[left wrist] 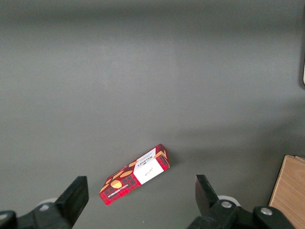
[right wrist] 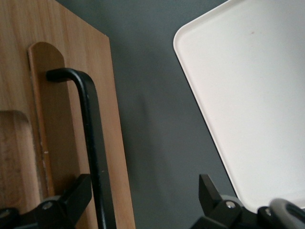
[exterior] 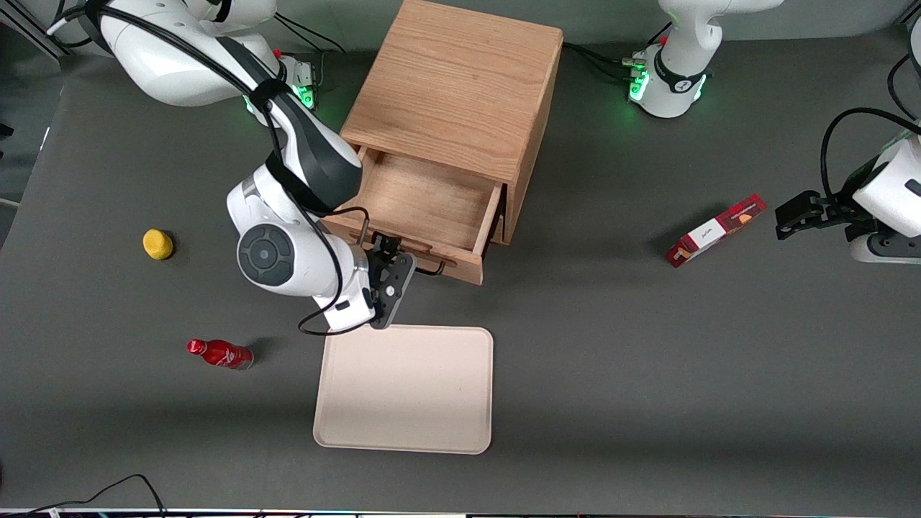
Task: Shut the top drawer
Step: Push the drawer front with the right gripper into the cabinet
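Top drawer (exterior: pixel 432 208): pulled well out of the wooden cabinet (exterior: pixel 460 86), centre of the front frame, slightly above the middle; inside bare, light oak.
Drawer front: faces the front camera; raised wooden strip (right wrist: pixel 45 124) carrying a black wire handle (right wrist: pixel 93 143).
Gripper (exterior: pixel 392 270): at the drawer front, just below centre of the front frame, level with the handle; fingers spread wide, one finger (right wrist: pixel 71 198) against the wooden front beside the handle bar, the other out over the grey table; nothing clamped.
Tray (exterior: pixel 406 388): cream, flat on the table, lower centre of the front frame, nearer the camera than the drawer, just beside the gripper.
Red bottle (exterior: pixel 219 354): lying on its side, lower left of the front frame.
Yellow fruit (exterior: pixel 157 244): left of the front frame, mid-height.
Red box (exterior: pixel 716 230): right of the front frame, toward the parked arm's end of the table, lying at a slant.
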`<state>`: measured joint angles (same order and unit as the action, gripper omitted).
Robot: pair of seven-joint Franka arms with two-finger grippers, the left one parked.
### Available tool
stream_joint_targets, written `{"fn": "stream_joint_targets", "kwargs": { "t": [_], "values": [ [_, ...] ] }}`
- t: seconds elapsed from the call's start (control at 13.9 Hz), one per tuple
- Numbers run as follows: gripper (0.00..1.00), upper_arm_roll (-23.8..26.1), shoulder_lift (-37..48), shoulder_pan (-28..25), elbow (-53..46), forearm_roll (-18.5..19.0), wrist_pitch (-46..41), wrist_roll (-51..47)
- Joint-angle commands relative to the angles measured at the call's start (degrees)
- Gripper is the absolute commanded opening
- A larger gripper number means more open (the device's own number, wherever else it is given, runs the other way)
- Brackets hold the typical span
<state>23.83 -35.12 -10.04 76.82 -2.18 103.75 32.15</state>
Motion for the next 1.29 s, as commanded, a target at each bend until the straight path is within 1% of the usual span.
{"fn": "stream_joint_targets", "kwargs": {
  "t": [0.0, 0.36, 0.65, 0.86, 1.22],
  "values": [
    [1.00, 0.4, 3.6, -0.2, 5.6, -0.2, 1.4, -1.5],
    [1.00, 1.8, 6.9, -0.2, 11.1, -0.3, 4.6, -3.4],
    [1.00, 3.8, 8.8, -0.3, 14.1, -0.3, 5.0, -4.4],
    [1.00, 5.2, 9.6, -0.5, 15.2, -0.3, 5.0, -6.6],
    [1.00, 6.8, 10.8, -0.5, 16.6, -0.3, 5.0, -7.3]
  ]
}}
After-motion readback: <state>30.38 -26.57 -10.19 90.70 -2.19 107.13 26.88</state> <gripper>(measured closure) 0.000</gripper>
